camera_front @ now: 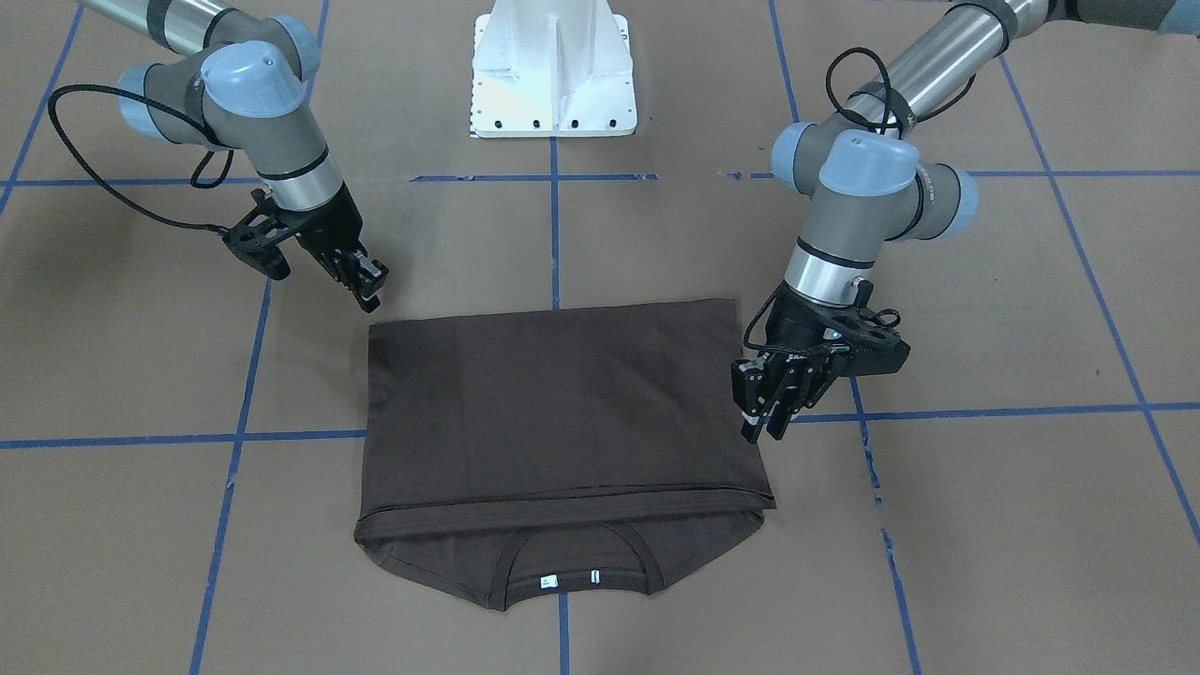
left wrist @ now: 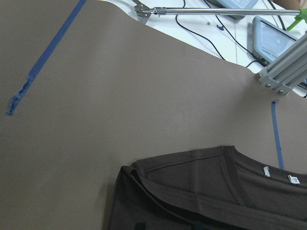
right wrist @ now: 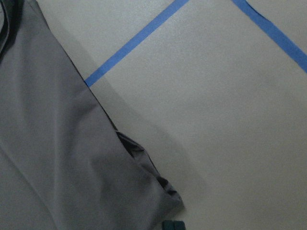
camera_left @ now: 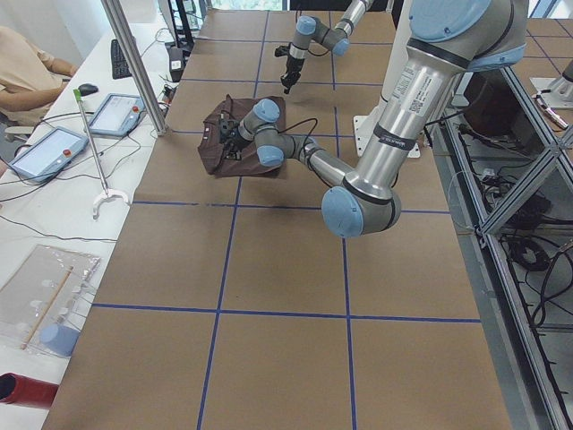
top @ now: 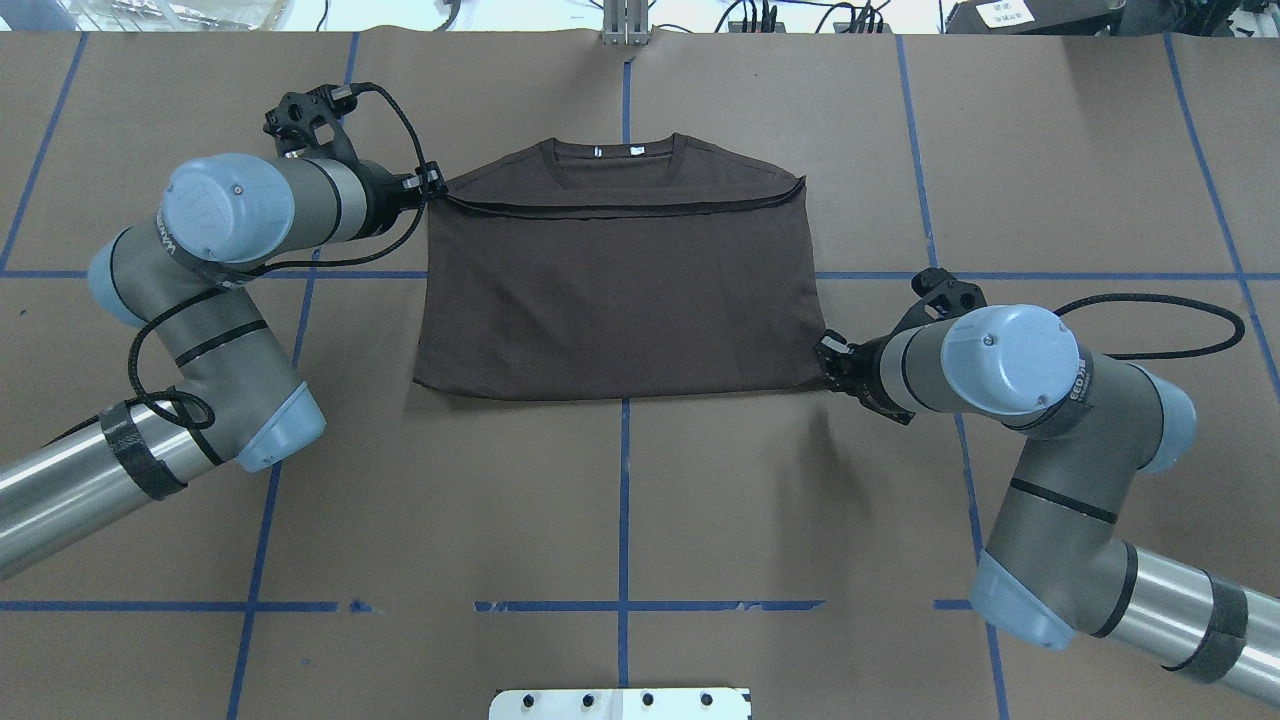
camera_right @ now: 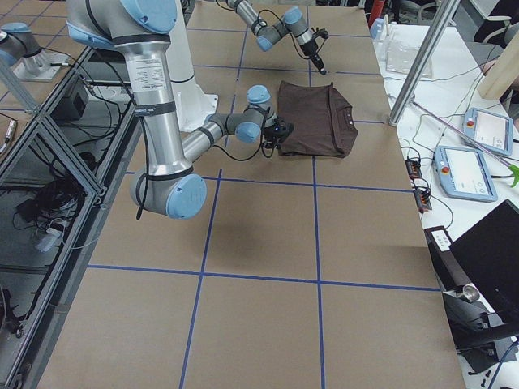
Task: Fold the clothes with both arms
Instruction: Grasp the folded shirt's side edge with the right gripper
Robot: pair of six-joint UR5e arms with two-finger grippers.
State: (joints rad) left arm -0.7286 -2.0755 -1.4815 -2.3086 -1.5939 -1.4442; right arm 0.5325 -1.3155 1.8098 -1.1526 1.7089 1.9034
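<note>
The big brown table (top: 640,500) has the T-shirt (top: 620,290) lying flat in the middle, with its bottom folded up almost to the neck. I think the first fold is done. My left gripper (camera_front: 773,412) is by one side edge, and it is partly open. My right gripper (camera_front: 368,286) looks closed on nothing, by a corner. Next, both must pinch the cloth.
</note>
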